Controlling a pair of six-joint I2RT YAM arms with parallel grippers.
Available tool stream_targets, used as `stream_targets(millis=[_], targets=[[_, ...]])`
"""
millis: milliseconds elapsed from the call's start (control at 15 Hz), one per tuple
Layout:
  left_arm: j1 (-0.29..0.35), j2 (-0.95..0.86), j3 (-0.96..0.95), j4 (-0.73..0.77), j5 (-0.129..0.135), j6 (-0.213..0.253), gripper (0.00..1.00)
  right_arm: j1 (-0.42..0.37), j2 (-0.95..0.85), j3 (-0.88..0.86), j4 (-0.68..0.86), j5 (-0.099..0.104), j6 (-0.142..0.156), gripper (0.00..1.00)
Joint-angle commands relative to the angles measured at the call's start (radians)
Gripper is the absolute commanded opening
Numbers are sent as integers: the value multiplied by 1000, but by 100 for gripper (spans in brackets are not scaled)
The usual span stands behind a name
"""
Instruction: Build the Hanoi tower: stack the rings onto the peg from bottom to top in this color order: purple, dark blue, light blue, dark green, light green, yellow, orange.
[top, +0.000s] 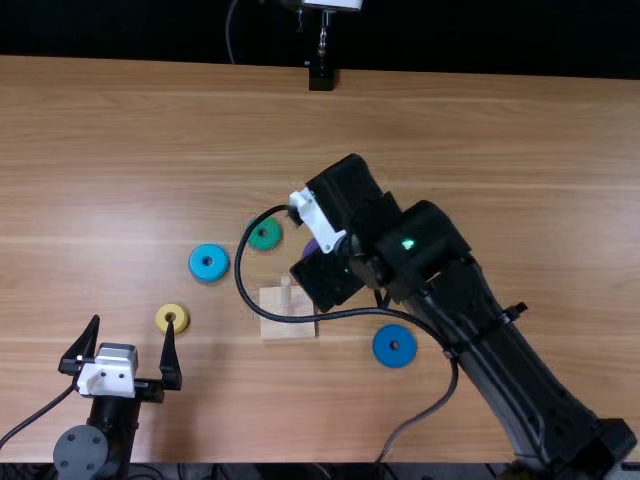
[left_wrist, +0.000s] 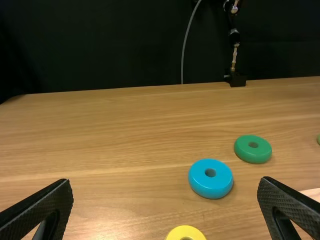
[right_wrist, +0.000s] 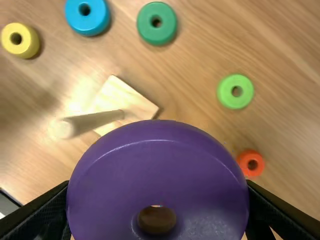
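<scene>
My right gripper (top: 318, 250) is over the table beside the wooden peg base (top: 288, 326), partly hiding it. In the right wrist view my right gripper (right_wrist: 157, 220) is shut on the purple ring (right_wrist: 158, 175), and the upright peg (right_wrist: 95, 123) stands beyond the ring with no ring around it. My left gripper (top: 124, 352) stands open at the lower left; in the left wrist view the left gripper (left_wrist: 165, 197) has nothing between its fingers. Loose on the table lie the yellow ring (top: 172, 318), light blue ring (top: 208, 262), dark green ring (top: 265, 234) and dark blue ring (top: 394, 346).
The light green ring (right_wrist: 235, 91) and orange ring (right_wrist: 251, 163) lie on the table to one side of the base. A black cable loops from the right arm over the base area. A black stand (top: 321, 76) is at the table's far edge.
</scene>
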Motion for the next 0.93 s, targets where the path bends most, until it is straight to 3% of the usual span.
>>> stream_targets(millis=[0, 267, 867], targets=[[3, -12, -20, -11, 5, 14, 100, 30, 41, 67, 6, -7, 43, 0], [3, -12, -20, -11, 5, 14, 100, 87, 127, 160, 6, -7, 52, 0], [3, -12, -20, -11, 5, 14, 100, 133, 170, 165, -5, -7, 56, 0]])
